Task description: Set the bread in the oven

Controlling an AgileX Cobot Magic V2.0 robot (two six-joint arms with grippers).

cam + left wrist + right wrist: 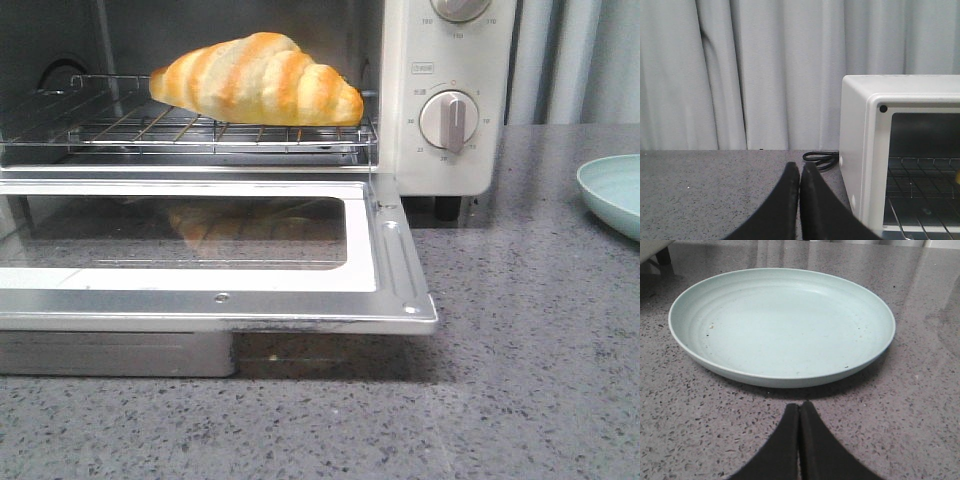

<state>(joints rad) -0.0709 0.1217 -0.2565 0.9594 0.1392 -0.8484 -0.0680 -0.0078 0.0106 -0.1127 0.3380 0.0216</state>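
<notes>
We see the croissant on the toaster oven rack, door open, our left fingers and right fingers pressed together, empty.

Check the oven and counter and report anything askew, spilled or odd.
Little stands out. The bread lies on the wire rack inside the oven, whose door hangs open. The pale green plate holds only a few dark specks. Both the left gripper and the right gripper are shut, holding nothing.
</notes>
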